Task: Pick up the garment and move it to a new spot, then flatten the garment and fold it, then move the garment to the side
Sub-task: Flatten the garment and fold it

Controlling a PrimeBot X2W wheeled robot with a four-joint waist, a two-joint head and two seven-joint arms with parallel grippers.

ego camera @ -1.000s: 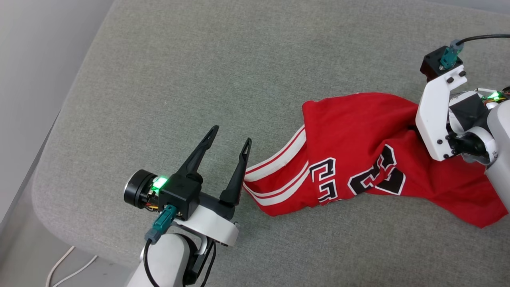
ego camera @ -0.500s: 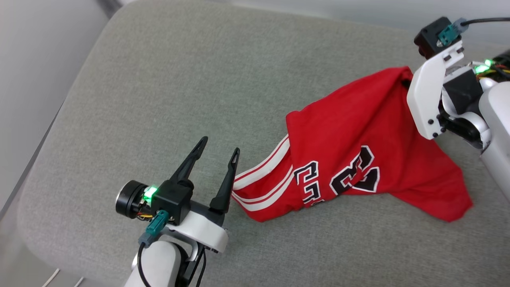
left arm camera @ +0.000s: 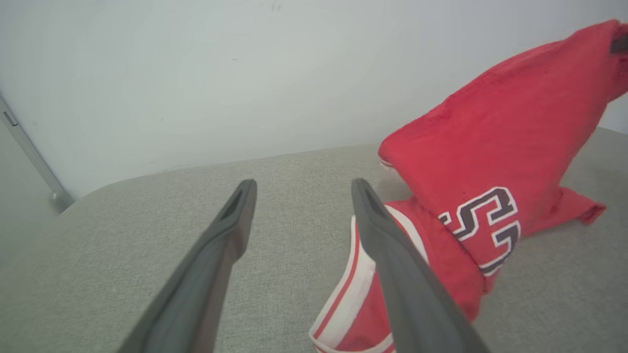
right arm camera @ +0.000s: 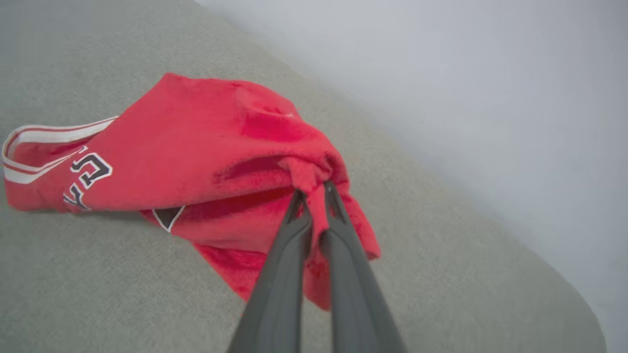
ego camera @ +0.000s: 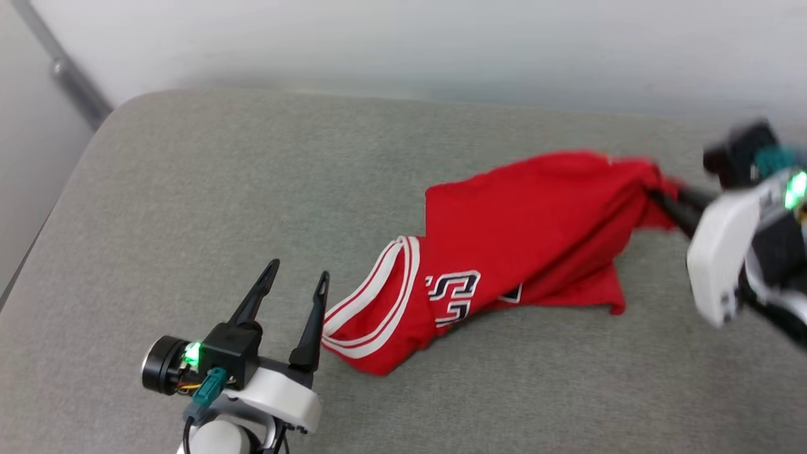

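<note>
The red garment point(ego camera: 523, 221) with striped white trim and black lettering stretches across the grey cushion point(ego camera: 220, 189), its right end lifted. My right gripper point(ego camera: 656, 189) is shut on a bunched fold of the garment point(right arm camera: 216, 147), and the right wrist view shows my right gripper point(right arm camera: 314, 189) pinching that fold between both fingers. My left gripper point(ego camera: 297, 277) stands open at the lower left, just left of the striped trim. In the left wrist view my left gripper point(left arm camera: 299, 184) has nothing between its fingers, and the garment point(left arm camera: 490, 147) rises to its right.
A pale wall point(ego camera: 441, 44) runs behind the cushion's far edge. The cushion's rounded left edge point(ego camera: 69, 189) drops to the floor, with a grey pole point(ego camera: 63, 69) at the upper left corner.
My right gripper closed on the garment's right end and lifted it, dragging the cloth up and back. The head camera tilted up, bringing the wall into view. My left gripper stayed open.
</note>
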